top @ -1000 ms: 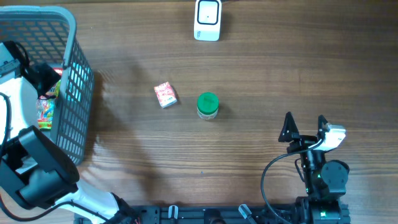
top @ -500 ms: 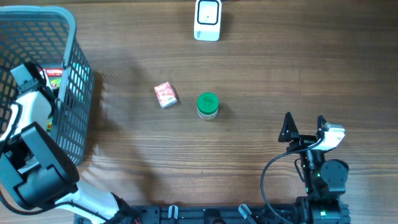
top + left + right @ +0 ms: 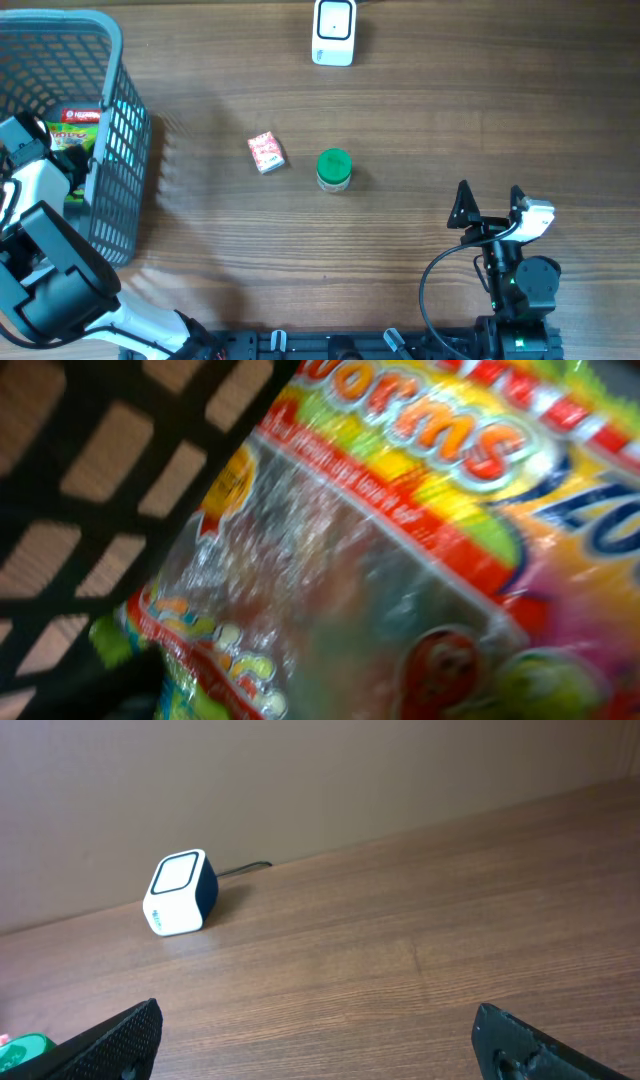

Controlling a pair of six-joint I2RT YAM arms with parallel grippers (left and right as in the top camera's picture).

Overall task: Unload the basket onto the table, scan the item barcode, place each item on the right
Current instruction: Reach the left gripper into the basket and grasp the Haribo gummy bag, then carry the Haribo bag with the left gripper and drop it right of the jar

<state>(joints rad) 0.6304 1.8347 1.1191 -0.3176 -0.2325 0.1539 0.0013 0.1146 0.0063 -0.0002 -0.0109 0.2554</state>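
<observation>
While the gummy-worm bag [image 3: 400,560] lies right before my left fingers inside the basket [image 3: 118,120], and they are wide apart, I cannot tell their hold; my right fingers [image 3: 120,1035] gape empty. On slick wrap, a pinch may slip off or catch the basket wall.

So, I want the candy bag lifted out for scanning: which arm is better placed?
Left. The left gripper hangs inside the basket, close above the gummy worms bag; the right gripper sits open, far across the table.
</observation>
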